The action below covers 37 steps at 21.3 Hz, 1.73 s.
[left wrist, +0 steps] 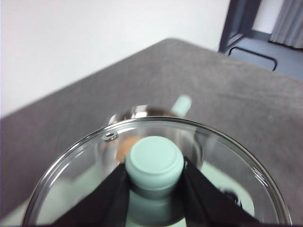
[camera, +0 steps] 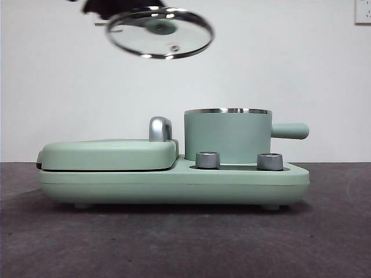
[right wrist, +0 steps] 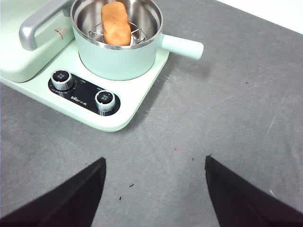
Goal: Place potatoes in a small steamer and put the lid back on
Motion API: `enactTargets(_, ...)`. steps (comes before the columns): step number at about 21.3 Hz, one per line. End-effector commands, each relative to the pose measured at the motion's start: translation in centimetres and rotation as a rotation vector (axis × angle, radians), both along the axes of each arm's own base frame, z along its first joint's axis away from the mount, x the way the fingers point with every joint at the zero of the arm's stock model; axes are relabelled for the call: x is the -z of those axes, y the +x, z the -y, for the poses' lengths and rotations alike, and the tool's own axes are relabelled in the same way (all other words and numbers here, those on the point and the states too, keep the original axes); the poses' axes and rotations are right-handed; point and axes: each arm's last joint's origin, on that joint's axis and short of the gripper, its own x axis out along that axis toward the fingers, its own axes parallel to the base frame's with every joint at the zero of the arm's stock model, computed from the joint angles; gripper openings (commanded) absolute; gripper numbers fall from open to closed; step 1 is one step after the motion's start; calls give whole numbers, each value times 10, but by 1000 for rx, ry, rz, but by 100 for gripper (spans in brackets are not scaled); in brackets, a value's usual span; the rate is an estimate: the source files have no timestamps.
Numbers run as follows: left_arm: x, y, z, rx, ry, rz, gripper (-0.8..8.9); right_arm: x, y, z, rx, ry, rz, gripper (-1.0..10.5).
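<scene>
The mint-green steamer pot stands on the right of the appliance base, handle pointing right. The orange-brown bread loaf lies inside the pot on a steel rack. It is hidden in the front view and shows faintly through the glass in the left wrist view. My left gripper is shut on the mint-green knob of the glass lid. It holds the lid tilted, high above and to the left of the pot. My right gripper is open and empty, above bare table beside the appliance.
The flat mint-green griddle with a chrome handle fills the appliance's left half. Two steel dials sit on the front of the base. A dark grey table runs under it; a white wall stands behind.
</scene>
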Motion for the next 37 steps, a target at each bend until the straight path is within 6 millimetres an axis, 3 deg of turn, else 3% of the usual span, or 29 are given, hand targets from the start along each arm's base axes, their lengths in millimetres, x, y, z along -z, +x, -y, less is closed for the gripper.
enactTargets(1,-8,19,25,50,-15,85,15,0,2,-1,3,9,-11,332)
enactTargets(8,33,57,74,111,-63,185,15,0,2,-1,3,7,-14,331)
enactTargets(15,72,80,93,117,-61,180,14,-1,3,-1,10,8,3,331)
enactTargets(20,69,92,101,117,-51,163,14,-3,6,-2,26,4,23,331)
enactTargets(37,84,97,98,121,44,82,14,-2,10,-3,25,2,15,331)
